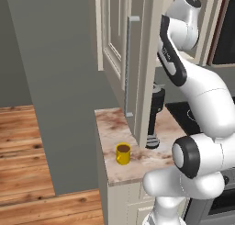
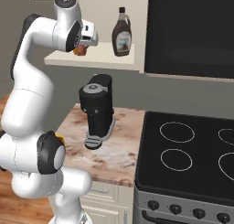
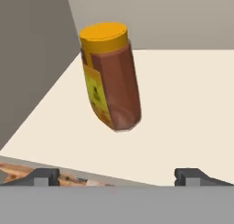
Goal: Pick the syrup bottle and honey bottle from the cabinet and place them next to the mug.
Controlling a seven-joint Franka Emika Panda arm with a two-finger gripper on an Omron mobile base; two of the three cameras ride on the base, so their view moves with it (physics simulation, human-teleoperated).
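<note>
Reaching up into the open cabinet [image 1: 137, 59], the arm held its gripper [image 3: 117, 175] level with the pale inner shelf [image 2: 98, 54], with the jaws spread wide and nothing between them. In the hand view the two dark fingertips [image 3: 42, 176] stood far apart at the front lip of that shelf, and the honey bottle [image 3: 111, 77] stood on the shelf ahead of them, untouched, yellow cap up and yellow label turned to the left of that view, out on the open shelf, clear of the cabinet's side wall. In the right base view only a small orange part of the honey bottle [image 2: 80, 50] peeked out from under the hand. The syrup bottle [image 2: 122, 33] stood upright on the same shelf, to the right of the honey bottle and clear of the hand, black cap on top. Below the shelf, a black cylindrical appliance [image 2: 97, 111] stood on the marbled counter [image 1: 137, 162], near the counter's back. The mug [image 1: 123, 154] sat on that counter near its front edge, in front of the appliance and apart from it, upright with its dark inside showing. The cabinet door [image 1: 117, 45] hung open above the counter, its grey bar handle [image 1: 129, 65] vertical. A black stove top [image 2: 187, 154] adjoined the counter on the appliance's right.
</note>
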